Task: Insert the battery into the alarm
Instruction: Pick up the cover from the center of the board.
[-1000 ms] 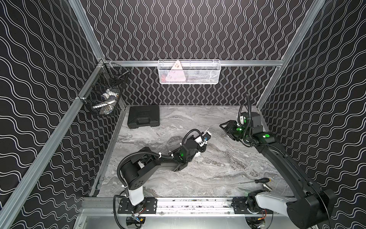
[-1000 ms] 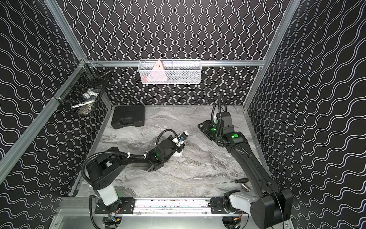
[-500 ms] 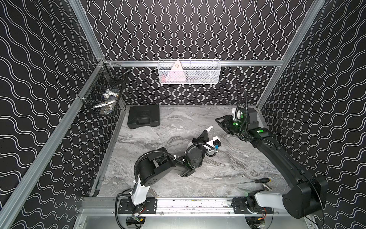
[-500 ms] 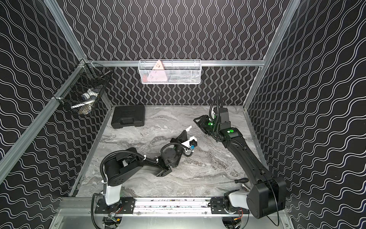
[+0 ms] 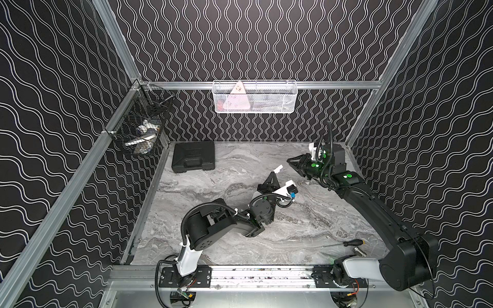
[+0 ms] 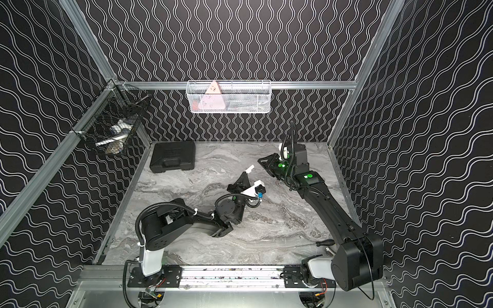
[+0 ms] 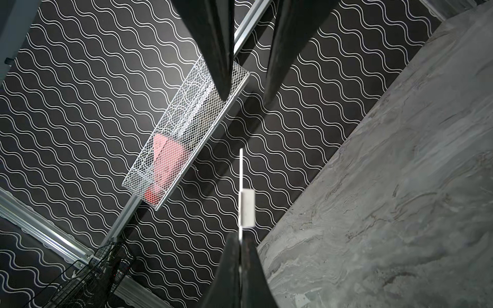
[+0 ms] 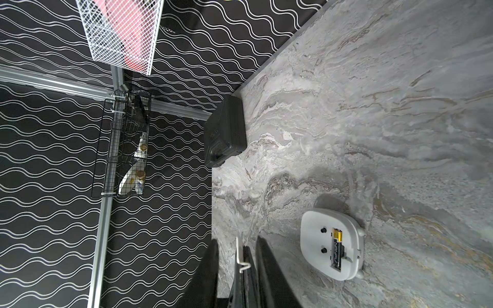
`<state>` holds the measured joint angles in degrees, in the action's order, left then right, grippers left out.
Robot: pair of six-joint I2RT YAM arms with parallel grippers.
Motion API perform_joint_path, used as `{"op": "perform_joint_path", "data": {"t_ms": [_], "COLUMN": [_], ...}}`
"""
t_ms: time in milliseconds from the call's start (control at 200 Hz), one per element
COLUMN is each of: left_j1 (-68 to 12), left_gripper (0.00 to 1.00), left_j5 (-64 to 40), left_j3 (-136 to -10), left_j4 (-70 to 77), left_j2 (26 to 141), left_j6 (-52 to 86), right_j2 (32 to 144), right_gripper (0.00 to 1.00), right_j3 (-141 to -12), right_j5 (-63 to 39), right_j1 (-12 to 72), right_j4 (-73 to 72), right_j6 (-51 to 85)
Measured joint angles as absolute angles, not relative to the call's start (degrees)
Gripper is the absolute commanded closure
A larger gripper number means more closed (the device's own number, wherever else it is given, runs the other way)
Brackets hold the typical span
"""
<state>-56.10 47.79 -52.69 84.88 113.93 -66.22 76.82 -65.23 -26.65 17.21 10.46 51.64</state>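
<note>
- The left gripper (image 5: 272, 176) is seen clamped on a thin white cover plate (image 5: 278, 168), which is held in the air above the table (image 5: 229, 170), apart from the alarm.
- The alarm (image 8: 314, 240) is found only in the right wrist view, laid face down on the table. In the top views it cannot be made out with certainty.
- The battery (image 8: 336, 249) is seen lying lengthwise in the open recess of the alarm's back, its gold end showing. The insertion itself is judged done, though full seating against the contacts cannot be confirmed.
- The right gripper (image 5: 290, 162) is placed just beside the plate's free end. Its fingers (image 7: 221, 53) are parted by a narrow gap that is lined up with the plate. Whether the plate is already between them cannot be told, and no contact is shown.
- As a judgement, the plate is probably to be refitted over the recess, and nothing of that step is done yet.
</note>
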Motion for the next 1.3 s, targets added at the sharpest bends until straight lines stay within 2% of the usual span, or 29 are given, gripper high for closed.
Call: {"op": "perform_joint_path", "data": {"t_ms": [500, 971, 1101, 1201, 1296], "left_j1": [-56.14, -56.53, -56.53, -56.53, -56.55], "left_gripper": [1.00, 1.00, 1.00, 1.00, 1.00], "left_j5": [48.38, 49.23, 49.30, 49.45, 49.47], "left_j3": [-53.23, -53.23, -53.23, -53.23, -53.23], "left_j4": [85.06, 85.06, 85.03, 85.03, 85.03], "left_j2": [113.93, 113.93, 113.93, 113.93, 113.93], "left_j6": [-67.24, -67.42, -67.44, -67.44, -67.44], "right_j2": [77.60, 78.46, 78.63, 78.74, 78.74], "right_gripper": [0.88, 0.87, 0.92, 1.00, 1.00], "right_j3": [-63.16, -63.81, -63.88, -63.99, -64.01], "right_j5": [-28.75, -28.34, -28.36, -28.40, -28.38], "right_j1": [19.94, 20.10, 20.10, 20.10, 20.10], "right_j4": [9.50, 9.37, 9.30, 9.26, 9.26], "right_j6": [52.07, 52.12, 52.56, 52.95, 52.93]}}
